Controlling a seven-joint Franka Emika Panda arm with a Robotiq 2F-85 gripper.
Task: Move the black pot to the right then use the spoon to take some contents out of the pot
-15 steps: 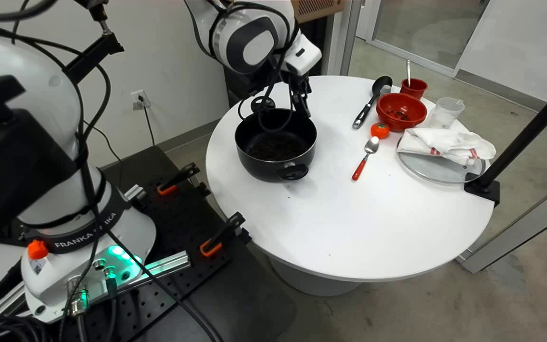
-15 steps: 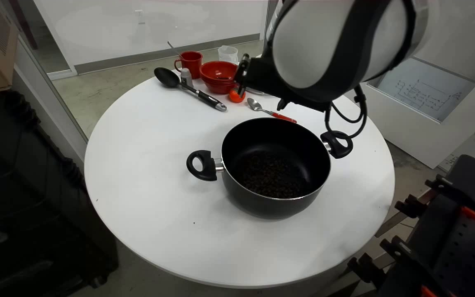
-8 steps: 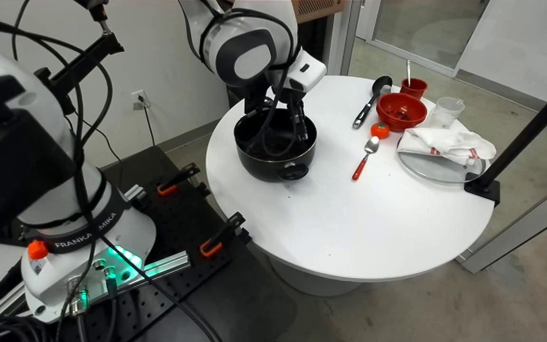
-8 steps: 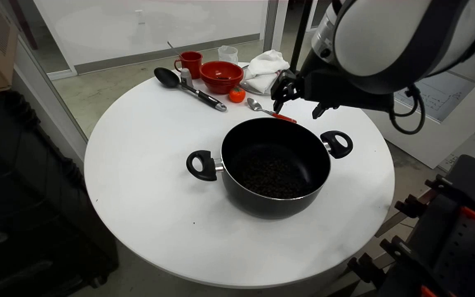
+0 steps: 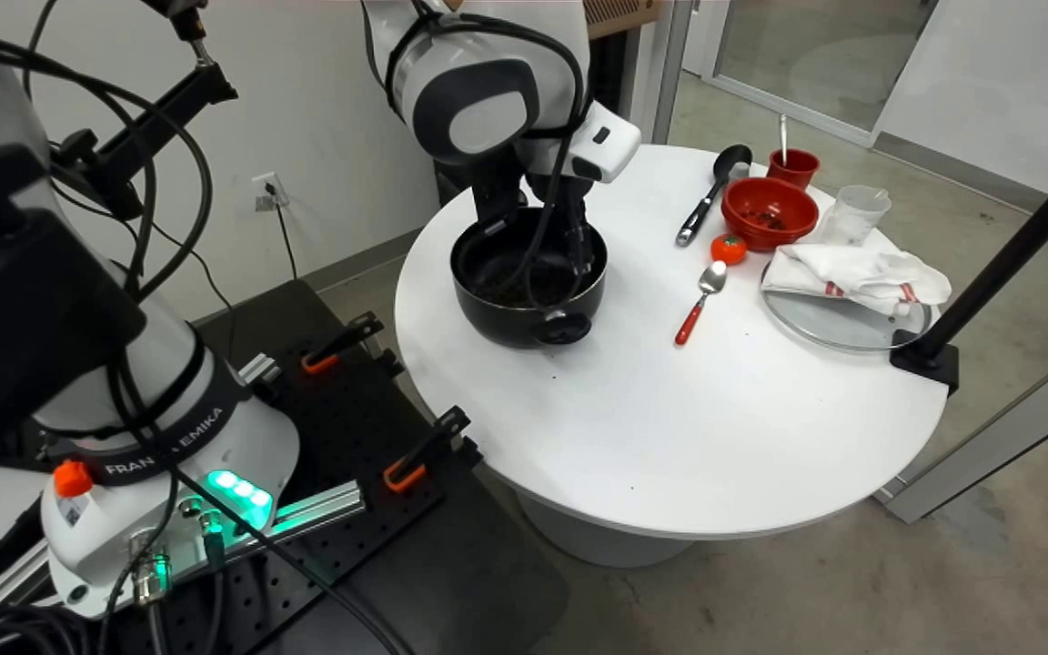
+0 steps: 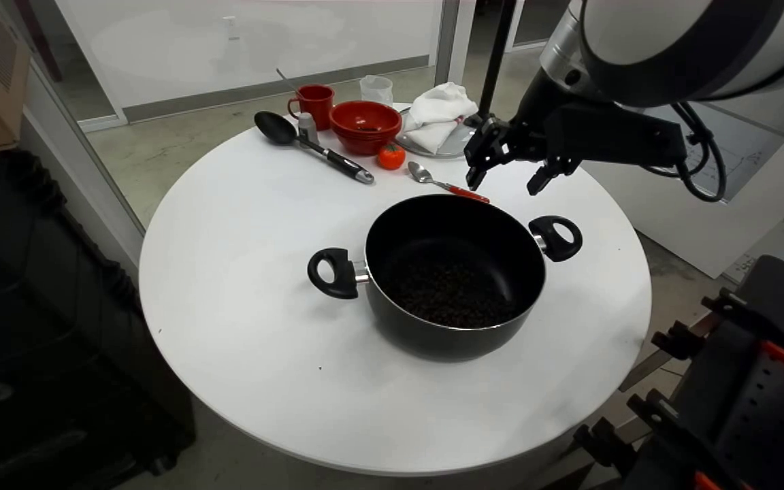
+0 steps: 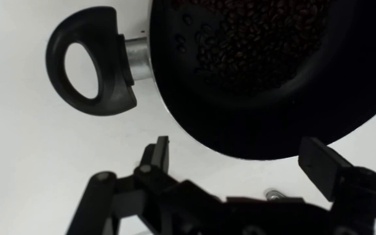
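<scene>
Down in the pot [image 6: 448, 344], beans [image 7: 256, 45].

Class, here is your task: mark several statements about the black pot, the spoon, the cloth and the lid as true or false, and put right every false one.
1. The black pot stands on the white table. True.
2. The black pot is empty. False: dark beans lie in it.
3. The spoon has a red handle. True.
4. A white cloth lies on the round lid. True.
5. The round lid covers the black pot. False: it lies on the white table, apart from the black pot.
6. The spoon is being held. False: it lies on the white table, and the gripper is open.
</scene>
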